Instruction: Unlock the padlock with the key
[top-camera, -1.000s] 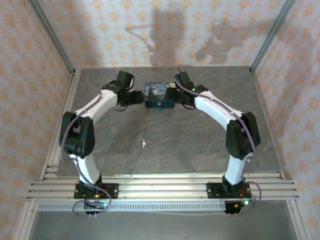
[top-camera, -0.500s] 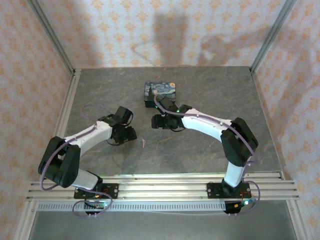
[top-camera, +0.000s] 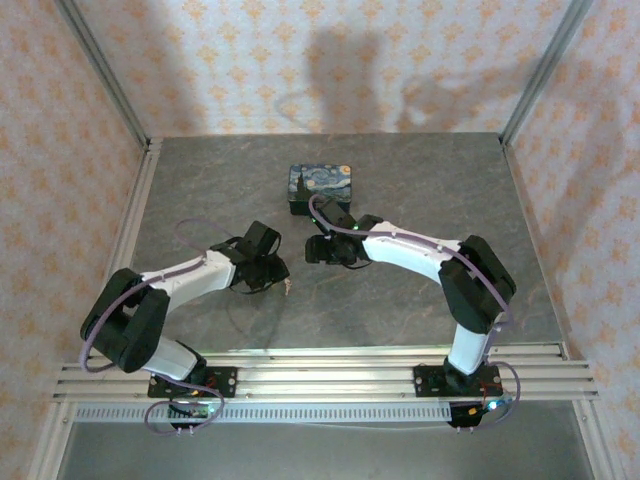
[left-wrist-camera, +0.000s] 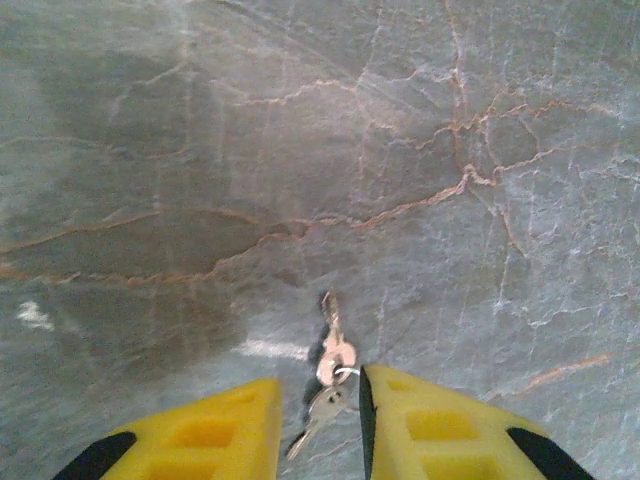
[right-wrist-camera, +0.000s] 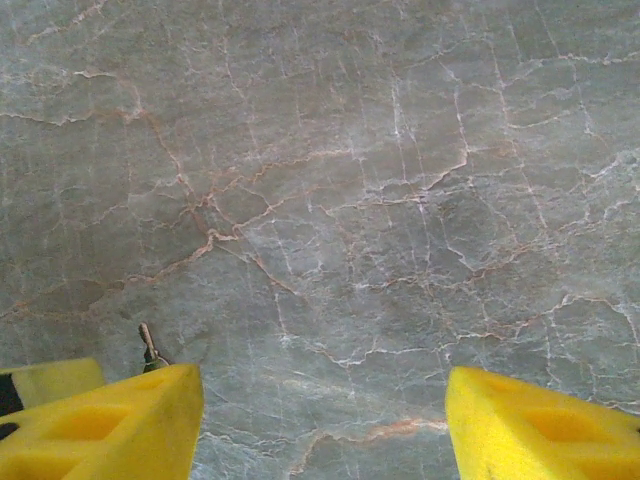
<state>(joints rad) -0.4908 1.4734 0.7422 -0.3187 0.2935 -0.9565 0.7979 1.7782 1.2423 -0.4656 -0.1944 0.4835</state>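
Left claw (left-wrist-camera: 320, 402) straddling key (left-wrist-camera: 337, 356), veined grey tabletop (left-wrist-camera: 420, 140)

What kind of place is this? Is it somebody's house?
Probably a robot test booth, not a house: a left arm and right arm bolted to a metal rail, a stone-look table, and patterned walls boxing it in.

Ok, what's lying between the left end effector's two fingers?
The key, ringed with a second one, lies flat on the table between the open left end effector's fingers, in the left wrist view.
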